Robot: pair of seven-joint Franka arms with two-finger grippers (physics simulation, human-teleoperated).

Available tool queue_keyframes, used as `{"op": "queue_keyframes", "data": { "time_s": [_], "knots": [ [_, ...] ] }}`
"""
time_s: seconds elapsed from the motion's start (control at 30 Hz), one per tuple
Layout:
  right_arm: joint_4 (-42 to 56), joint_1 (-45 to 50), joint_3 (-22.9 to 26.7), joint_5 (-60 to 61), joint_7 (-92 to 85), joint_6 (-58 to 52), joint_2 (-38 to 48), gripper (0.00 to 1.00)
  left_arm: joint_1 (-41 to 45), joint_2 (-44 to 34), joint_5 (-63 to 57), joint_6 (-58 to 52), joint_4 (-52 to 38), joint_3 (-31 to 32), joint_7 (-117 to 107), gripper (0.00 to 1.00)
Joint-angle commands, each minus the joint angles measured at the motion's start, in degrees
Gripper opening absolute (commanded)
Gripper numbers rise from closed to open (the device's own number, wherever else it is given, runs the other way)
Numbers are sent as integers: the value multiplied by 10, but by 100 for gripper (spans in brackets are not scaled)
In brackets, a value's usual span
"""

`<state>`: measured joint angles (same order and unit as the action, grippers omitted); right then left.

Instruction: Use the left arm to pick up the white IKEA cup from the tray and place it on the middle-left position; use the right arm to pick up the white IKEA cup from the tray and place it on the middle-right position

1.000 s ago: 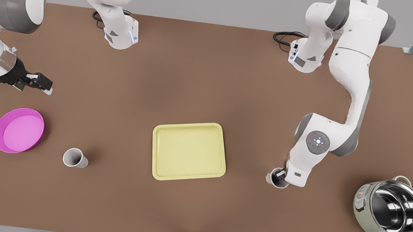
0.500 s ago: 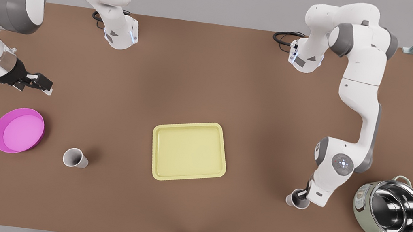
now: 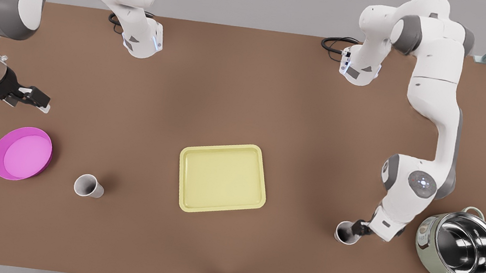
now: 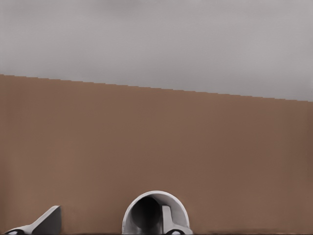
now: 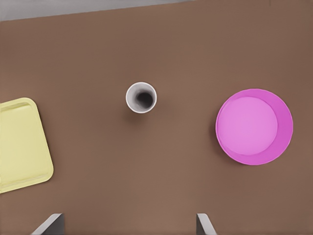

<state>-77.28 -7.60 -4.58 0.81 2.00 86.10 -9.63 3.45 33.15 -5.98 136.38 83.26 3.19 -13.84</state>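
The pale-yellow tray lies mid-table with nothing on it. One white cup stands upright toward the front view's right. My left gripper is at its rim and open. In the left wrist view one finger reaches inside that cup, while the other is well outside it. A second white cup stands upright toward the front view's left. My right gripper hovers open, high and behind this cup. In the right wrist view the cup sits between the tray and a magenta dish.
A round magenta dish sits at the front view's left, also visible as a magenta dish in the right wrist view. A steel pot with pale handles stands close beside the left arm. Both arm bases are at the table's far edge.
The left gripper carried its cup from beside the tray toward the pot, and its fingers are now spread. The right gripper drifted slightly toward the front view's left.
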Motion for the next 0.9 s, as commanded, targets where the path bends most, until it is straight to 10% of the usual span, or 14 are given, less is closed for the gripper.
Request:
{"op": "queue_keyframes", "data": {
  "time_s": [0.0, 0.1, 0.17, 0.87],
  "knots": [
    [0, 0, -1, 1, 0, 11, 0, 100, 2, -57, -9, -291, -40, 2, 58, 100],
    [20, 0, 4, 0, -2, 10, 1, 100, -4, -164, 55, -465, -27, 5, 119, 100],
    [23, 0, 17, -4, 4, 25, 1, 100, -5, -279, 54, -344, 135, 4, 138, 100],
    [23, 2, 15, -6, 4, 44, 0, 100, -36, -241, 42, -340, 83, 3, 102, 100]
  ]
}}
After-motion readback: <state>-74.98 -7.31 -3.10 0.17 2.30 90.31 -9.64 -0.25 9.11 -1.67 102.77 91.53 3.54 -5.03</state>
